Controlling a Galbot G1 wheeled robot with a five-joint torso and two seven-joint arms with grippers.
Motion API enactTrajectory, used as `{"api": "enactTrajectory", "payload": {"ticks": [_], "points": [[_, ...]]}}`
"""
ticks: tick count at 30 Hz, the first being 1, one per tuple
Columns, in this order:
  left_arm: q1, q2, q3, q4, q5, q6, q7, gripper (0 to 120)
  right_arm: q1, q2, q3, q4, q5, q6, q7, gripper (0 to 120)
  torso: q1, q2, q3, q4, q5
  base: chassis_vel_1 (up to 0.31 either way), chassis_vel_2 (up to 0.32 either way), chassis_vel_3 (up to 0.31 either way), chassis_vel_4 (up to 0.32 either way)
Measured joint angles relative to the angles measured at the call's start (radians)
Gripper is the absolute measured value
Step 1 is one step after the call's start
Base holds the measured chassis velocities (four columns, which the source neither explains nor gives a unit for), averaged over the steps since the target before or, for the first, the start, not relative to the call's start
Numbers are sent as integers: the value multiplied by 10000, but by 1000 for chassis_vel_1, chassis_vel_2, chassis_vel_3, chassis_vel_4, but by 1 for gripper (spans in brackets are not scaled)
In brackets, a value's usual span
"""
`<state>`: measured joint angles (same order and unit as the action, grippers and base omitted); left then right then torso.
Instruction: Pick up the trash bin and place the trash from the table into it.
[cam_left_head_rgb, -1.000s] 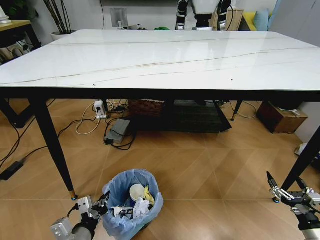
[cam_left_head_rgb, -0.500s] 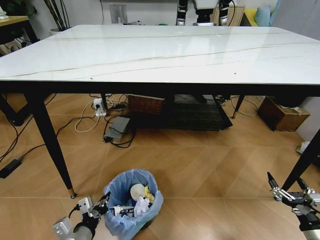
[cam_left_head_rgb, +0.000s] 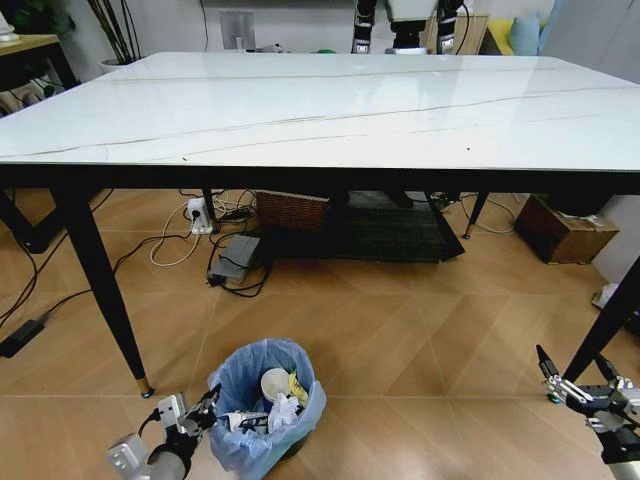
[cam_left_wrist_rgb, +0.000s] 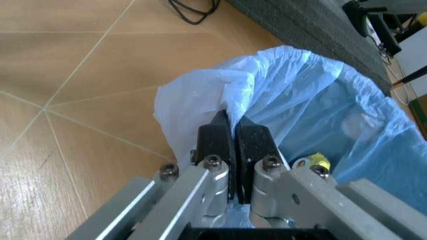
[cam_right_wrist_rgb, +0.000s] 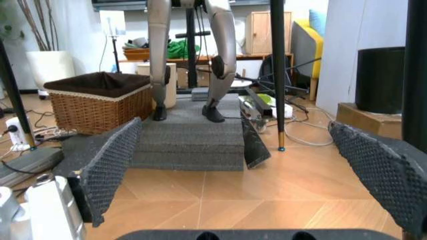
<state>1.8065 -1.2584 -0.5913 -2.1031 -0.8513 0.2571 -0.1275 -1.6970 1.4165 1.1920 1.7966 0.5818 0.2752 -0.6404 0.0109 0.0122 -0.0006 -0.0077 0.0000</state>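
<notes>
The trash bin (cam_left_head_rgb: 262, 440), lined with a crinkly light-blue bag, stands on the wooden floor in front of the table (cam_left_head_rgb: 330, 110). My left gripper (cam_left_head_rgb: 209, 402) is low at the bin's left side, shut on the folded bag at the rim. In the left wrist view its black fingertips (cam_left_wrist_rgb: 220, 131) pinch the trash bin's (cam_left_wrist_rgb: 320, 95) plastic edge. The trash lies inside: a white paper cup (cam_left_head_rgb: 273, 384), crumpled white paper (cam_left_head_rgb: 284, 412) and a yellow scrap (cam_left_head_rgb: 298, 388). My right gripper (cam_left_head_rgb: 574, 384) hangs open near the floor at the far right, holding nothing.
A black table leg (cam_left_head_rgb: 100, 280) stands just left of the bin, another (cam_left_head_rgb: 605, 325) by my right gripper. Under the table lie cables and a power strip (cam_left_head_rgb: 198, 215), a wicker basket (cam_left_head_rgb: 292, 210), a dark foam mat (cam_left_head_rgb: 385, 232) and a brown box (cam_left_head_rgb: 560, 232).
The whole head picture has shifted slightly, so the camera moved. The bin and both grippers keep their places; the left stays shut on the rim.
</notes>
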Motion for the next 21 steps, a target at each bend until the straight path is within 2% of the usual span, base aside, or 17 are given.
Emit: {"api": "enactTrajectory", "payload": {"ticks": [21], "points": [[-339, 39, -18, 853, 108, -145, 93, 0, -16, -62, 77, 1, 107, 12, -12, 100, 6, 37, 0, 1, 5, 0, 0, 0, 0]]}}
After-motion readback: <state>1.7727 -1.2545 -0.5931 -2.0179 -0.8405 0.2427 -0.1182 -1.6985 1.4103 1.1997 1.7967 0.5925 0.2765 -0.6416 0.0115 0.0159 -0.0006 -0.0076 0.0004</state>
